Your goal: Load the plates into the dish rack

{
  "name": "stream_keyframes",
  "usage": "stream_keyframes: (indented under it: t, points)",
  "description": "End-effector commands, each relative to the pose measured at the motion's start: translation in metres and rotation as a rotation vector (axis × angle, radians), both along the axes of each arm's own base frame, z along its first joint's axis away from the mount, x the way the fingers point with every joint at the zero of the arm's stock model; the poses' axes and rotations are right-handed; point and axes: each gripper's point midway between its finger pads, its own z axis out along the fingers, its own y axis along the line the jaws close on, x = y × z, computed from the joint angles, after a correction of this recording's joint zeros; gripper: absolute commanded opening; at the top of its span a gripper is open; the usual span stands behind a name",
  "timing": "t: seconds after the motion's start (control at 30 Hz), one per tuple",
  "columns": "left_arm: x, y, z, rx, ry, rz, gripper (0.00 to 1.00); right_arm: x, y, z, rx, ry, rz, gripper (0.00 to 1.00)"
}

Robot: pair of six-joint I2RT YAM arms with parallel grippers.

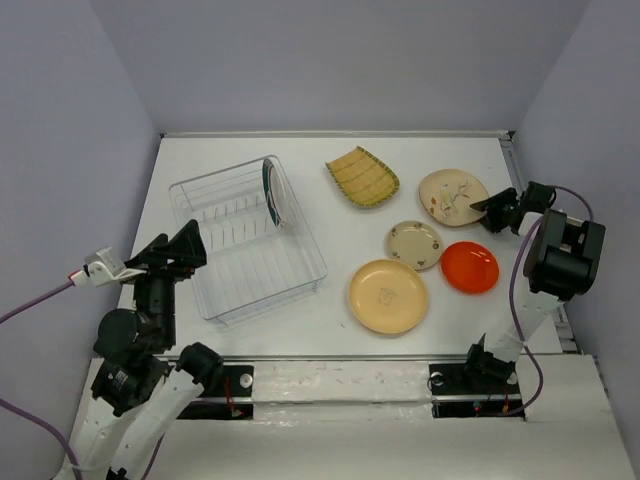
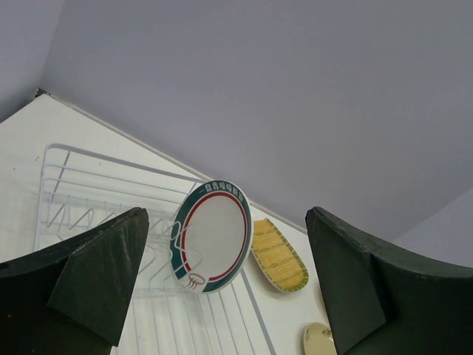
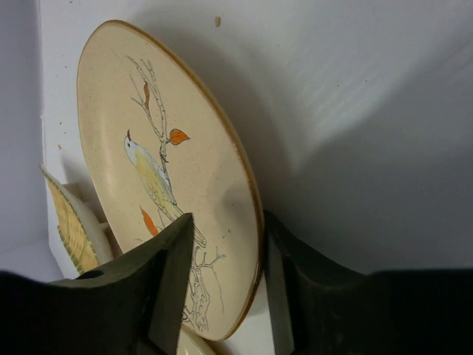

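Note:
The clear wire dish rack (image 1: 245,262) stands at the left, with a white plate with a green-red rim (image 1: 273,192) upright in its far end; that plate also shows in the left wrist view (image 2: 214,237). My left gripper (image 1: 185,245) is open and empty over the rack's near left side. My right gripper (image 1: 490,208) is shut on the right rim of a tan bird-painted plate (image 1: 450,197), one finger above and one below the rim (image 3: 225,222). On the table lie a yellow ribbed plate (image 1: 362,177), a small tan plate (image 1: 414,244), an orange-red plate (image 1: 469,266) and a large tan plate (image 1: 388,296).
The white tabletop is closed in by grey walls at the back and both sides. The right wall is close behind my right arm (image 1: 565,255). The rack's wire dividers (image 2: 74,214) stand in rows left of the upright plate.

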Motion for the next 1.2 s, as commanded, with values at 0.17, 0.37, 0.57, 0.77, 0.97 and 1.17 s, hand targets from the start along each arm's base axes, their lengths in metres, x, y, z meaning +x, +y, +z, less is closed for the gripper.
stream_keyframes:
  t: [0.17,0.37,0.57,0.77,0.97,1.17]
  points:
    - [0.002,0.0,0.009,-0.005,-0.031,0.012,0.99,0.014,0.017,-0.016,0.168,-0.054,0.017,0.07]
    - [0.003,-0.001,0.008,0.001,-0.029,0.01,0.99,0.025,-0.003,0.086,0.011,-0.288,-0.053,0.07]
    - [0.003,-0.003,0.009,0.008,-0.034,-0.005,0.99,-0.001,0.024,0.267,-0.363,-0.537,-0.085,0.07]
    - [0.002,0.001,0.011,0.004,-0.039,0.013,0.99,-0.042,0.115,0.368,-0.556,-0.658,0.001,0.07]
    - [-0.004,0.024,0.012,-0.077,-0.051,0.112,0.99,-0.078,0.232,0.441,-0.516,-0.813,0.153,0.07]
    - [-0.009,0.042,0.008,-0.123,-0.041,0.203,0.99,-0.074,0.351,0.46,-0.512,-0.828,0.239,0.07]
